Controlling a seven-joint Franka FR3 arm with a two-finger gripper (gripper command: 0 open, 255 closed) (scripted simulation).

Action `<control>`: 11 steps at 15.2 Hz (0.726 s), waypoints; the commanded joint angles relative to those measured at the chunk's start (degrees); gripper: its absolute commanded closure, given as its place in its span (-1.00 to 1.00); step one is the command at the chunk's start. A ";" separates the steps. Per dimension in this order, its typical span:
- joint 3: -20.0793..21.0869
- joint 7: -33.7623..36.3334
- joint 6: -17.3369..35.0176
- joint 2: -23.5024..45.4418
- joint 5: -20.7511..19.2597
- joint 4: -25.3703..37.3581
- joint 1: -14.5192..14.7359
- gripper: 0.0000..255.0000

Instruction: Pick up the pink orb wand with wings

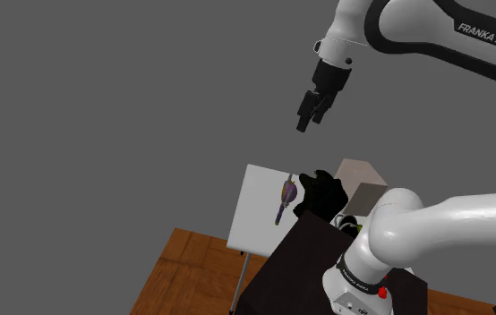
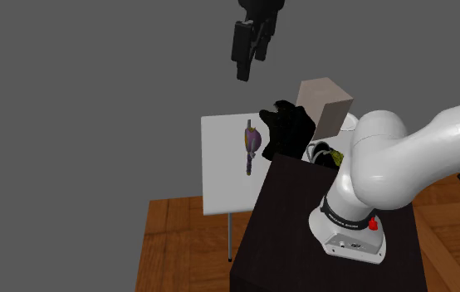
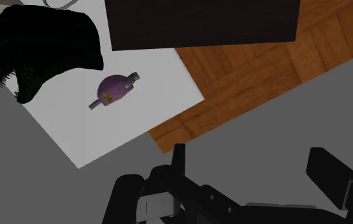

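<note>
Tool wide, empty, high above white table; purple wand just beside black lumpy object.

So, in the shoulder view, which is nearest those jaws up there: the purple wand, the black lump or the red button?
1. Black lump and purple wand, next to each other on the white table below the jaws: too close to call.
2. Red button, on the arm's base at lower right: plainly farthest.
</note>
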 commanded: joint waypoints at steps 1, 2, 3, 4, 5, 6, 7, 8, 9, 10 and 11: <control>0.00 0.00 0.00 0.00 0.00 0.00 0.00 -1.00; -0.18 0.79 1.68 0.09 -0.19 -1.65 -0.67 -1.00; -0.37 1.58 3.36 0.23 -0.38 -3.26 -1.34 -1.00; -0.57 2.37 5.06 0.43 -0.57 -4.82 -2.03 -1.00; -0.76 3.16 6.76 0.68 -0.77 -6.34 -2.72 -1.00; -0.96 3.95 8.48 0.99 -0.97 -7.81 -3.42 -1.00; -1.17 4.75 10.21 1.36 -1.17 -9.24 -4.13 -1.00; -1.38 5.54 11.95 1.79 -1.37 -10.62 -4.85 -1.00; -1.59 6.34 13.71 2.27 -1.58 -11.96 -5.57 -1.00; -1.81 7.14 15.48 2.82 -1.79 -13.26 -6.30 -1.00; -2.03 7.94 17.28 3.43 -2.00 -14.50 -7.04 -1.00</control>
